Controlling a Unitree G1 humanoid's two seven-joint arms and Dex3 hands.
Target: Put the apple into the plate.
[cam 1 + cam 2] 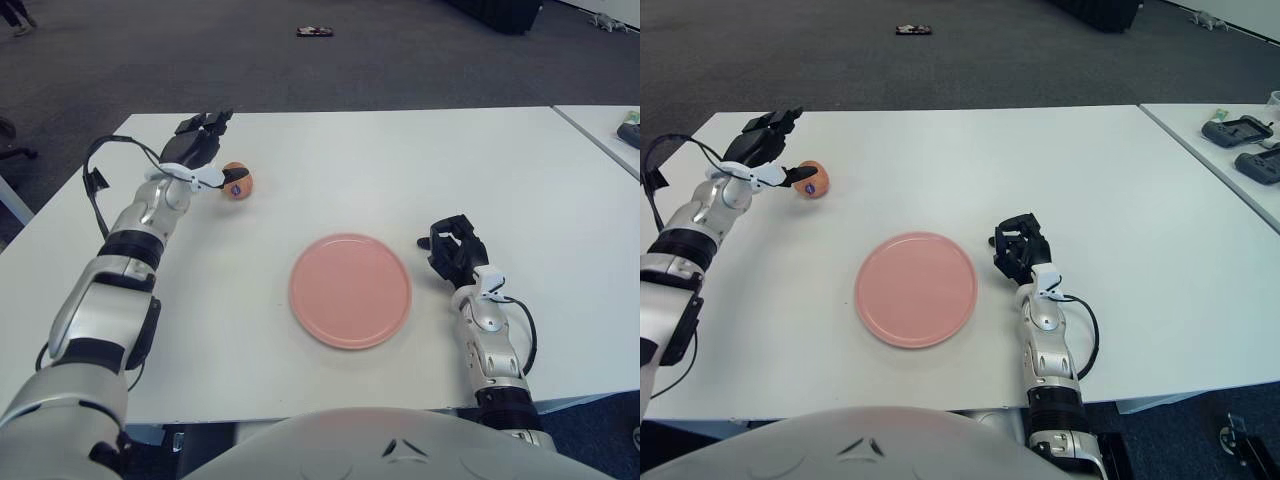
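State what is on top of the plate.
Nothing: the pink plate is bare. The apple sits on the table by the open left hand. The right hand shows right of the plate. Its underside is hidden.

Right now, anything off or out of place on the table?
Nothing stands out. The apple sits intact on the table, left of the empty plate. The left hand is open beside the apple; the right hand is right of the plate.

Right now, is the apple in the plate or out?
Out: the apple sits on the table beside the left hand, far-left of the bare plate.
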